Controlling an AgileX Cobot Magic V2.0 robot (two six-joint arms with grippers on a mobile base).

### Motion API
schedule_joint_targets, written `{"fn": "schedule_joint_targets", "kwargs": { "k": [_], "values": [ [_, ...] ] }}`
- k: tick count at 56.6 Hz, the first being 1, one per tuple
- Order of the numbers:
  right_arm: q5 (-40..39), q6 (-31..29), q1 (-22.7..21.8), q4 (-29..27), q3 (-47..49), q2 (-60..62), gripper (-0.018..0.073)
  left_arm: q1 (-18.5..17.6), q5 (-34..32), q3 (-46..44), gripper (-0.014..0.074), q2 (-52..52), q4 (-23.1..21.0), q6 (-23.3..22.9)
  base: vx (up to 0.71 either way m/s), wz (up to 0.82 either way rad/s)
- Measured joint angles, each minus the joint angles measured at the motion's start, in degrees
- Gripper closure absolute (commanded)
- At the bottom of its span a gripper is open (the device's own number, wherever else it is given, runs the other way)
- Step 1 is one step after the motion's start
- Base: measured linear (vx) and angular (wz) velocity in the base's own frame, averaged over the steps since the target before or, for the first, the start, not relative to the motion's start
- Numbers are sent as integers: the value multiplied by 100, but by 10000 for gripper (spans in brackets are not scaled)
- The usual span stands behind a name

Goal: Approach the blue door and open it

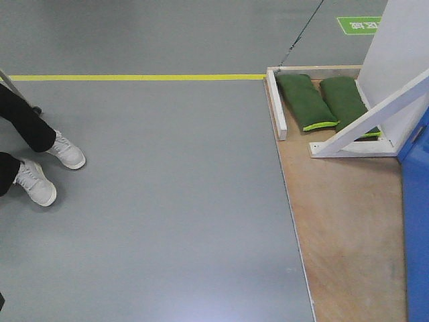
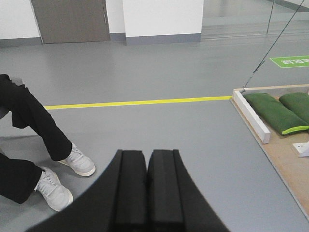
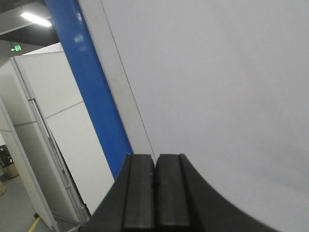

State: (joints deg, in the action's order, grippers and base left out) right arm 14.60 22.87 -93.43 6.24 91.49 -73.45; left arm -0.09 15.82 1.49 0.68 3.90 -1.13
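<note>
Both left gripper (image 2: pixel 146 193) and right gripper (image 3: pixel 155 193) pinched together, empty; rolling in carelessly might clip white brace (image 1: pixel 365 124) beside blue door (image 1: pixel 417 235).

We hold our left gripper (image 2: pixel 147 159) levelled forward and slightly down and our right gripper (image 3: pixel 155 162) angled upward, each with its black jaws pressed together, gripping nothing.

Glossy blue door (image 1: pixel 417 228), upright, far right

light: even, bright | floor (image 1: pixel 167 235) sheen | ceiling lamp (image 3: pixel 36 19) glare
</note>
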Motion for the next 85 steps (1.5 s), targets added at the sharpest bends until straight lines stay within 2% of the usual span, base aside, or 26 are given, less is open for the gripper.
{"fn": "schedule_joint_targets", "kwargs": {
  "k": [14,24,38,52,60,73,85],
  "values": [
    [-1070,46,-44,-524,-30,-853,547,0,0,0,524,0,0,0,0,0],
    [-1577,46,-37,-624,-37,-1363,547,0,0,0,524,0,0,0,0,0],
    [-1651,46,361,-684,-41,-1798,547,0,0,0,524,0,0,0,0,0],
    [-1655,60,901,-1172,-56,-1907,547,0,0,0,524,0,0,0,0,0],
    [-1668,60,1175,-1255,-56,-1907,547,0,0,0,524,0,0,0,0,0],
    [-1679,60,1434,-1279,-56,-1907,547,0,0,0,524,0,0,0,0,0],
    [-1635,77,1606,-1665,-62,-1662,547,0,0,0,524,0,0,0,0,0]
  ]
}}
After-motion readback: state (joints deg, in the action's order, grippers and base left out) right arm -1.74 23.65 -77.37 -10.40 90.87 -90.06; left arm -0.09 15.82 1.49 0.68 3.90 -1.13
